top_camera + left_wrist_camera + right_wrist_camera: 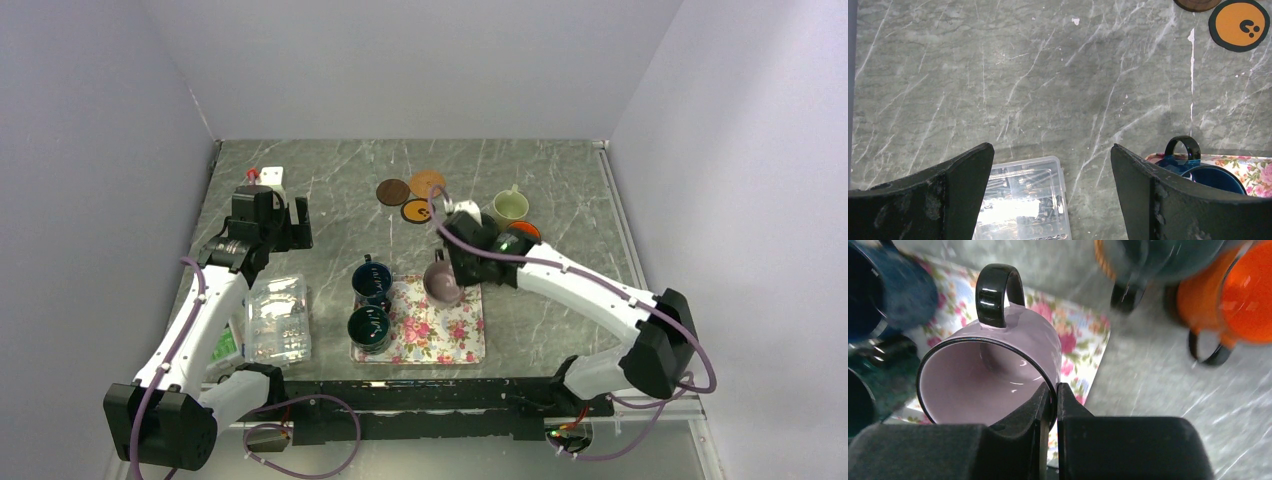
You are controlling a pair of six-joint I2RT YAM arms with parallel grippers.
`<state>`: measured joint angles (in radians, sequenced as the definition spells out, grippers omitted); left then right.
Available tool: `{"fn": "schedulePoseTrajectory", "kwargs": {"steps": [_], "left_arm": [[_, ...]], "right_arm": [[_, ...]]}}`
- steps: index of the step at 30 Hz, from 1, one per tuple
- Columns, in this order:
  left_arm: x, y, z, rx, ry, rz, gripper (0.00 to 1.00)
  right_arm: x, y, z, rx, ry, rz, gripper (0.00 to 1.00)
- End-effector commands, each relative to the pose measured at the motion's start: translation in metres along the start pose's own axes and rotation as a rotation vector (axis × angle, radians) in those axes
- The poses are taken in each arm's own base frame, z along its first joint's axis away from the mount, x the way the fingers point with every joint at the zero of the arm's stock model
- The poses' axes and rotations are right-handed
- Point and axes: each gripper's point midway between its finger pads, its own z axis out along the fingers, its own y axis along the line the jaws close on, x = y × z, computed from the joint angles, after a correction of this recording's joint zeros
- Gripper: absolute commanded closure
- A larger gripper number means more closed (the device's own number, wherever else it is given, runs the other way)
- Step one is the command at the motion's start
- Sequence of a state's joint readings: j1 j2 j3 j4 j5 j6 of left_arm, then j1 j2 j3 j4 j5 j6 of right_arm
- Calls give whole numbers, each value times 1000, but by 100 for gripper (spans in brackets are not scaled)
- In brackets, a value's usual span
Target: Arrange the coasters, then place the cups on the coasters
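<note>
Over the back right corner of the flowered tray [440, 335], the right tool [452, 262] is clamped on the rim of the mauve cup [441, 283]. One finger is inside the mouth and the other outside the wall. The cup is tipped, with its mouth turned toward the wrist camera and its black handle pointing away. Its base is clear of the tray.

The navy cup [372, 280] and a dark green cup [369, 327] stand upright on the left part of the tray, the navy one behind the green one. On the tabletop [330, 180], behind the tray's back right corner, the orange cup [524, 232] and a second dark green cup [508, 243] stand close together, partly hidden by the right arm. The cream cup [510, 206] stands just behind them.

Three coasters lie flat in a tight cluster near the back middle. The dark brown coaster [392, 191] is on the left and the tan coaster [427, 183] beside it. The black and orange coaster [417, 210] lies just in front of both.

The left tool [275, 205] hangs over the back left of the tabletop, its jaws spread wide and holding nothing. A clear plastic box [278, 320] sits near the left arm, left of the tray.
</note>
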<state>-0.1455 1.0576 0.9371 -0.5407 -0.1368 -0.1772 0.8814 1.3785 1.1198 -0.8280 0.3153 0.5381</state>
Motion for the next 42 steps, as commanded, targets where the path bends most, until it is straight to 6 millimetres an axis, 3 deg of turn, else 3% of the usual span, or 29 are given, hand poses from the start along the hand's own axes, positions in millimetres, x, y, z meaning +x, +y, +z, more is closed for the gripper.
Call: {"fn": "schedulePoseTrajectory", "kwargs": {"steps": [1, 8, 15, 21, 27, 42], "left_arm": [[-21, -1, -7, -1, -60, -6, 6], [-21, 1, -8, -8, -63, -3, 6], [-21, 2, -8, -14, -64, 0, 6], [-22, 1, -9, -8, -69, 0, 6], [-23, 1, -11, -6, -75, -2, 6], [-26, 2, -15, -11, -94, -1, 6]], "right_arm": [[-92, 1, -19, -113, -208, -142, 100], [-162, -7, -2, -148, -268, -266, 100], [-223, -28, 33, -148, -289, -294, 100], [-262, -41, 61, -140, -301, -286, 100], [-290, -46, 86, -134, -316, -256, 100], [-316, -57, 132, -73, -338, -180, 100]]}}
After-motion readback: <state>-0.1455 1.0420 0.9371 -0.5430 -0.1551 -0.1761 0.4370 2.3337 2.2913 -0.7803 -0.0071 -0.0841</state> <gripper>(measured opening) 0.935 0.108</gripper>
